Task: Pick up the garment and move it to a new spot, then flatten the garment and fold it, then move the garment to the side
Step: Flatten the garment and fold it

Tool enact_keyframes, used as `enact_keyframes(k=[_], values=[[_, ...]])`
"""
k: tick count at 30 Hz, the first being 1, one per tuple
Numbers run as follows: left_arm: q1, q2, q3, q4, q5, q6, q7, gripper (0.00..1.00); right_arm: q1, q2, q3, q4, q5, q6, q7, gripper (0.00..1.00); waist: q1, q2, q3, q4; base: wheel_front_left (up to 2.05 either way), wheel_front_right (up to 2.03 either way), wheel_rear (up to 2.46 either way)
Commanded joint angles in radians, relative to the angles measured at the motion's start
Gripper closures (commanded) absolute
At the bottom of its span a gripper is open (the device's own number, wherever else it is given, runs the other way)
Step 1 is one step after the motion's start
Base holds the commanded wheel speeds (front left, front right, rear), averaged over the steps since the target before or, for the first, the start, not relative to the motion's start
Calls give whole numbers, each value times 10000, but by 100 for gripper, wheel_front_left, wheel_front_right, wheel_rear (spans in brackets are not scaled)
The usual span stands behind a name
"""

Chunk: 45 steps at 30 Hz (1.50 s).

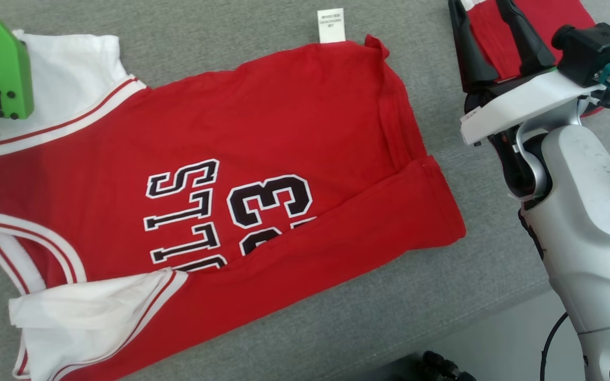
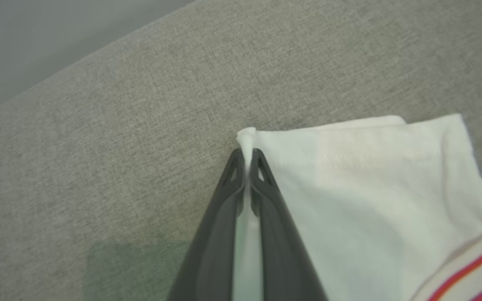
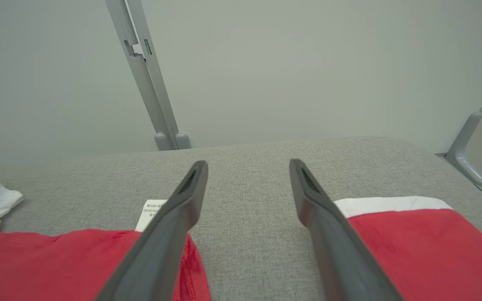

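The garment (image 1: 284, 132) is a red jersey with black-and-white lettering and white sleeves, lying mostly flat on the grey cushioned surface (image 1: 442, 296). Its lower edge is folded up over the number. In the left wrist view, my left gripper (image 2: 247, 154) is shut on the corner of the white sleeve (image 2: 370, 188) at the garment's far left; the head view shows that arm's green wrist cover (image 1: 3, 63) there. My right gripper (image 1: 487, 32) stands open to the right of the garment's hem, above bare grey fabric, with nothing between its fingers (image 3: 248, 165).
A second red cloth with a white edge (image 1: 543, 21) lies at the far right, beside my right gripper (image 3: 425, 251). A white label (image 1: 331, 25) sticks out from the garment's far edge. The surface ends at the lower right (image 1: 495, 312). Metal posts (image 3: 149, 75) rise behind it.
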Motion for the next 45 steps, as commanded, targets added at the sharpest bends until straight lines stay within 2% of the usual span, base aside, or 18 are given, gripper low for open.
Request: enact_keyframes(k=[1, 6, 16, 23, 27, 36, 45], values=[[45, -12, 38, 28, -127, 16, -264, 100, -29, -67, -16, 51, -31, -1, 67, 0, 0, 0, -171, 304, 0, 0, 0], [435, -569, 24, -255, -587, 16, -1247, 100, -226, -526, 165, 515, 10, -1, 484, 0, 0, 0, -684, 1059, 0, 0, 0], [990, -645, -907, -1713, -1034, 16, -2566, 100, -893, -1764, 1710, 1737, 1149, -1, 2670, 0, 0, 0, -1587, 2693, 0, 0, 0], [1274, -553, -1634, -2920, -1264, 16, -2960, 100, -1477, -2587, 3014, 2649, 2083, -3, 4327, 0, 0, 0, -1743, 3427, 0, 0, 0], [1342, -588, -1977, -3475, -1316, 16, -3074, 100, -1828, -2969, 3734, 3239, 2240, -1, 4992, 0, 0, 0, -1705, 3694, 0, 0, 0], [1284, -684, -2462, -4050, -1451, 16, -3201, 100, -2100, -3268, 4883, 4016, 2923, -1, 5771, 0, 0, 0, -1596, 3787, 0, 0, 0], [1105, -551, -2557, -4079, -1619, 16, -3270, 100, -2557, -3130, 5336, 4507, 3227, -3, 5133, 0, 0, 0, -1382, 3661, 0, 0, 0]])
